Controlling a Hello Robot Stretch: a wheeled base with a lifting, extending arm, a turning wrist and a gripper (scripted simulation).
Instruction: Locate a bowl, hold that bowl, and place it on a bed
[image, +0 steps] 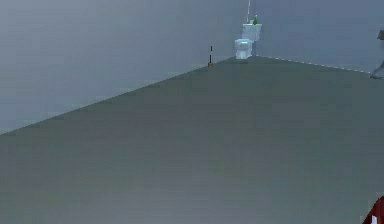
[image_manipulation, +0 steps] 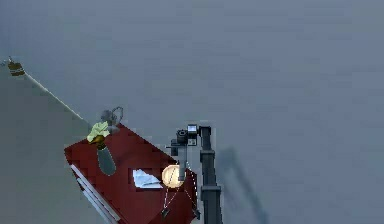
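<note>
Reach over the red table (image_manipulation: 140, 155) sets the gripper (image_manipulation: 176, 150) near a round tan bowl-like thing (image_manipulation: 173, 176) lying there, probably for pickup; whether it holds anything I cannot tell

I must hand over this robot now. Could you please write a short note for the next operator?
Gripper: by the red table; I cannot tell whether it holds anything.
Things: a round tan thing, perhaps the bowl, shows at that table beside a white paper.
Done: table reached.
Left: secure the bowl, find a bed, place it there.
</note>
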